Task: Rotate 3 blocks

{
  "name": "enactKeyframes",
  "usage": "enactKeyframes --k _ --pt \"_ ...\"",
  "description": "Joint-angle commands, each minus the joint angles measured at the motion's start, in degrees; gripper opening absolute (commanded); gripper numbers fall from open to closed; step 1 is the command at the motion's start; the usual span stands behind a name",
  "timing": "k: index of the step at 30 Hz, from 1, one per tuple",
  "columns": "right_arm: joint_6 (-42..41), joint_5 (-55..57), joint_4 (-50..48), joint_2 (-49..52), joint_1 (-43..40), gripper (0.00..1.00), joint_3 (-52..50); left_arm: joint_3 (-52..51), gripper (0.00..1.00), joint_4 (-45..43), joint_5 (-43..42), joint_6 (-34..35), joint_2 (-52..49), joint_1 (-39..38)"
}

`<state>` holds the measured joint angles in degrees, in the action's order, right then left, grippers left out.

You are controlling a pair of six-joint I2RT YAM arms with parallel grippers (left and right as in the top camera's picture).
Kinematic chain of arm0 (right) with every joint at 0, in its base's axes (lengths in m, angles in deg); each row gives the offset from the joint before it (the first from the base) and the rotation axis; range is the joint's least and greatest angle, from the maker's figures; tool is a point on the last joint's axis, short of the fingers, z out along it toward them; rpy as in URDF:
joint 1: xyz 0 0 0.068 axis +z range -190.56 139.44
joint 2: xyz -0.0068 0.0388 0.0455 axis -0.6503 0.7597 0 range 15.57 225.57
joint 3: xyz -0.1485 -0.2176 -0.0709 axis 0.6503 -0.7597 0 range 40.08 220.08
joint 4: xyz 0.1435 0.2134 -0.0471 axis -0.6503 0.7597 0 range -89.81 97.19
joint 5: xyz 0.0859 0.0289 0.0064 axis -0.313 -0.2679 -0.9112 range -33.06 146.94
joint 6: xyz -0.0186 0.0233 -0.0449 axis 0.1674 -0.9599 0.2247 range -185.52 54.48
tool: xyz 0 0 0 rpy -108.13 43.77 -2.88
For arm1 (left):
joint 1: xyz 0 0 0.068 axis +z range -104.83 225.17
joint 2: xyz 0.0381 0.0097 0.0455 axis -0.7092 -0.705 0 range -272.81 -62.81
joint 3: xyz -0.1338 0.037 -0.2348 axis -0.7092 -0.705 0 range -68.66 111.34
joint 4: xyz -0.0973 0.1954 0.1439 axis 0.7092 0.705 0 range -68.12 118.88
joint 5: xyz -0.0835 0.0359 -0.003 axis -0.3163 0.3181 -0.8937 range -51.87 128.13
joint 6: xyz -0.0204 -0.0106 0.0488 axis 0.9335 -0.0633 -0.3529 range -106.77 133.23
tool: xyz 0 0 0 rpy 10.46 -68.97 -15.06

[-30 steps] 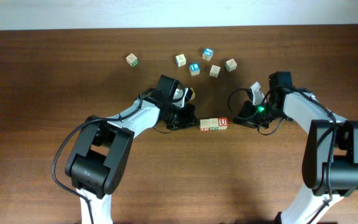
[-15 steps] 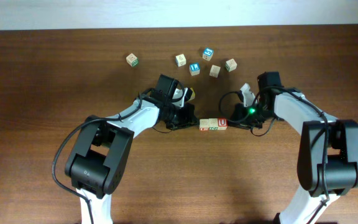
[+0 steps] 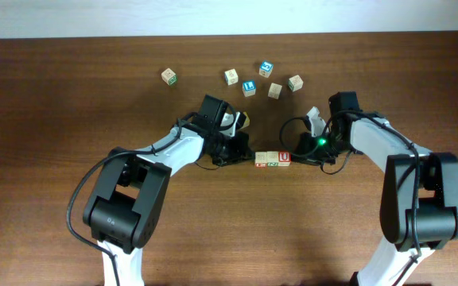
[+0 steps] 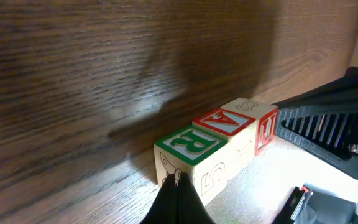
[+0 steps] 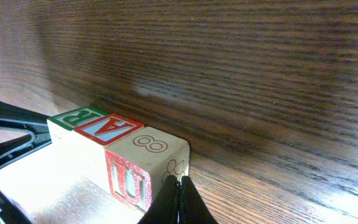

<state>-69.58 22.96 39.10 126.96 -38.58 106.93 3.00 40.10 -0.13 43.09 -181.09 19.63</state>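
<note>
Three blocks lie side by side in a row: a green-topped "R" block (image 3: pixel 261 160) (image 4: pixel 188 146) (image 5: pixel 76 116), a red-topped "A" block (image 3: pixel 273 160) (image 4: pixel 225 121) (image 5: pixel 107 129), and a pale block with a red "U" face (image 3: pixel 285 158) (image 4: pixel 257 121) (image 5: pixel 148 155). My left gripper (image 3: pixel 250 157) (image 4: pixel 177 177) is shut, its tip touching the green block at the row's left end. My right gripper (image 3: pixel 294 157) (image 5: pixel 180 182) is shut too, its tip against the pale block at the row's right end. Neither holds anything.
Several loose cubes lie scattered behind the row: one with green marks (image 3: pixel 169 76) at far left, a yellow-faced one (image 3: pixel 230 76), two blue-faced ones (image 3: pixel 266 68) (image 3: pixel 249 87), a tan one (image 3: pixel 274 90) and a green-marked one (image 3: pixel 295 83). The wooden table (image 3: pixel 54 119) extends wide on both sides.
The right arm swung left until its shut tip met the right end of the row, then stayed there. The left arm and the three blocks have kept their places.
</note>
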Motion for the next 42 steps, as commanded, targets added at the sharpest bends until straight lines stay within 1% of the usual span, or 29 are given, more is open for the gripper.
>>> enactKeyframes --k 1,5,23,28,37,42 --pt "0.8 -6.0 0.0 0.3 0.6 0.04 0.0 -0.6 0.0 -0.2 -1.4 0.3 1.4 -0.3" --pt "0.8 -8.1 0.1 -0.6 0.6 0.04 0.0 -0.6 0.0 -0.1 -1.6 0.3 1.4 -0.3" --pt "0.8 -9.4 4.7 -1.9 0.8 0.04 2.6 -0.6 0.0 -0.2 -1.6 0.3 1.4 -0.3" --pt "0.8 -9.4 4.9 -1.9 2.5 0.04 2.9 -0.6 0.0 -0.2 -1.6 0.3 1.4 -0.3" --pt "0.8 -8.9 7.3 -2.0 6.0 0.04 7.7 -0.6 0.0 -0.1 -1.6 0.3 1.4 -0.3" --pt "0.8 -8.9 7.3 -2.0 7.6 0.04 7.8 -0.6 0.0 -0.1 -1.6 0.3 1.4 -0.3"
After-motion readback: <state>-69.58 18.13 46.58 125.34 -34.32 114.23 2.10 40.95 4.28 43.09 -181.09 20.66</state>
